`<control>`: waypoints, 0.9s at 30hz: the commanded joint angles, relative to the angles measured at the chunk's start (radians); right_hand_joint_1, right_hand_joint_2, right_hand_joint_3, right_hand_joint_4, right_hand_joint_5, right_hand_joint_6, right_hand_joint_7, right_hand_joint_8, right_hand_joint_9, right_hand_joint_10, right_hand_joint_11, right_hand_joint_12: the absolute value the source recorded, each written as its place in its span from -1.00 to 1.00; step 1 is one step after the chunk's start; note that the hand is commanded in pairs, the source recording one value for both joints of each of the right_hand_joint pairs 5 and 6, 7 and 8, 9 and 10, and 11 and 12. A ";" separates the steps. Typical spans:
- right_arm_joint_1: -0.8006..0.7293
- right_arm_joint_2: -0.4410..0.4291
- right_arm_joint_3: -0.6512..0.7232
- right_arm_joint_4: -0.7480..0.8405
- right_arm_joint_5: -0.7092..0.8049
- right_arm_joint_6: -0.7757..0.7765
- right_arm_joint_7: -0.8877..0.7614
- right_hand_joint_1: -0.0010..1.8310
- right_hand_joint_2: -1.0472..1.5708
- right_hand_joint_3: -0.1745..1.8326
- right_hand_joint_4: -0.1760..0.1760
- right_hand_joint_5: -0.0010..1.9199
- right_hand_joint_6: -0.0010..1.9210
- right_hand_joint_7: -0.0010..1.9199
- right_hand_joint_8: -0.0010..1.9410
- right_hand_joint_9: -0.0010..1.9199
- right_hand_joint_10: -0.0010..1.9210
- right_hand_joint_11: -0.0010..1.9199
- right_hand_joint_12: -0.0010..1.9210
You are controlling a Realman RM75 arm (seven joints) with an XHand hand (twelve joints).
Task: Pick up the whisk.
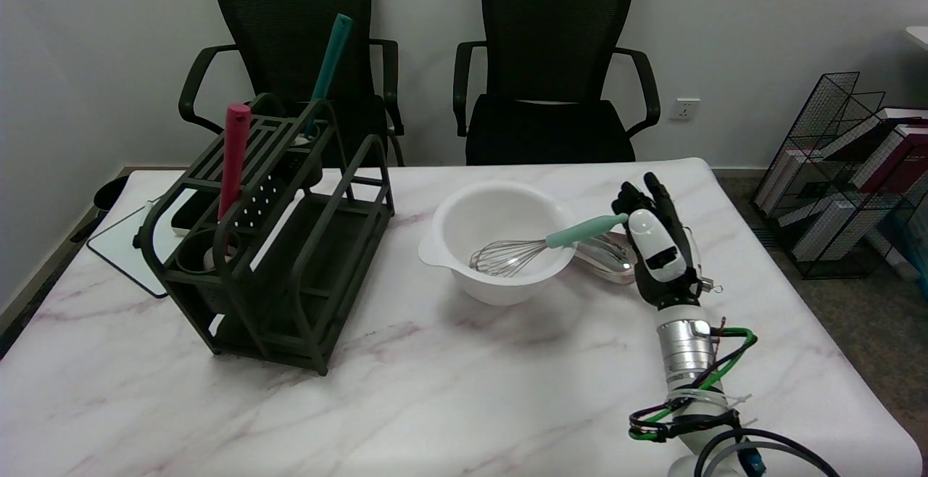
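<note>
- a dark green rack (290,259) stands on the left side of the white marble table (435,390). a red handle (233,158) and a teal handle (328,71) stick up out of it.
- a white bowl (500,241) sits near the middle of the table.
- the whisk (540,245) lies in the bowl. its wire end rests down inside, and its mint green handle leans over the bowl's right rim and points to the right.
- something shiny and silver (605,256) lies on the table just beside the bowl, under the handle. i cannot tell what it is.
- the right hand (656,245) is just to the right of the handle's tip. its fingers point up and away and look a little apart. it holds nothing. it is very near the tip, but i cannot tell if it touches it.
- i think the reaching step is going on now, and the grab is not yet done.
- next, the hand needs to move a bit left, wrap its fingers round the green handle, squeeze, and lift. it should lift gently so the bowl does not tip.
</note>
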 commanded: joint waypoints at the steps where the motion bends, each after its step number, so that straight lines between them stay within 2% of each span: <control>1: 0.193 -0.095 -0.118 0.211 -0.004 -0.024 0.108 -0.09 -0.26 0.06 0.00 -0.88 -0.88 -0.62 -0.62 -0.67 -0.67 -0.63 -0.63; 6: 0.210 -0.154 -0.104 0.303 0.005 -0.010 0.108 -0.09 -0.25 0.04 0.00 -0.89 -0.89 -0.62 -0.63 -0.66 -0.66 -0.61 -0.61; 14: 0.208 -0.161 -0.098 0.360 0.005 0.023 0.109 -0.09 -0.22 0.00 0.00 -0.85 -0.85 -0.61 -0.62 -0.67 -0.67 -0.63 -0.63; 27: 0.242 -0.187 -0.098 0.363 0.005 0.026 0.100 -0.14 -0.12 -0.08 0.00 -0.84 -0.84 -0.62 -0.62 -0.71 -0.71 -0.87 -0.87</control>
